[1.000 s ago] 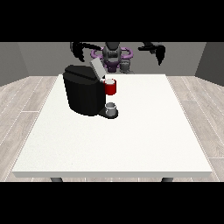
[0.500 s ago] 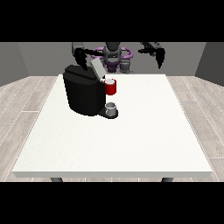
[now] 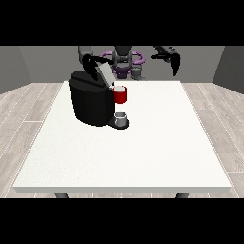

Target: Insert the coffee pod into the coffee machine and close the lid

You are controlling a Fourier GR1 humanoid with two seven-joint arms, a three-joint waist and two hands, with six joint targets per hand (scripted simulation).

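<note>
Since a second ago, my robot hand at the view's left (image 3: 89, 63) has swung down from beside my shoulder to the coffee machine (image 3: 90, 102), just behind its raised lid (image 3: 105, 74); whether it clasps anything I cannot tell. A grey thing (image 3: 121, 116) sits at the machine's front base on the counter (image 3: 143, 152), below a red thing at the machine (image 3: 120, 94). Farther back, my robot hand at the view's right (image 3: 174, 62) hangs well apart from the machine, fingers drooping, grasping nothing.

Matt white table (image 3: 143, 157) (faintly speckled); smooth black plastic-looking coffee machine (image 3: 90, 102).

surface: white table (image 3: 143, 157) | on it: black coffee machine (image 3: 90, 102), far-left part
</note>
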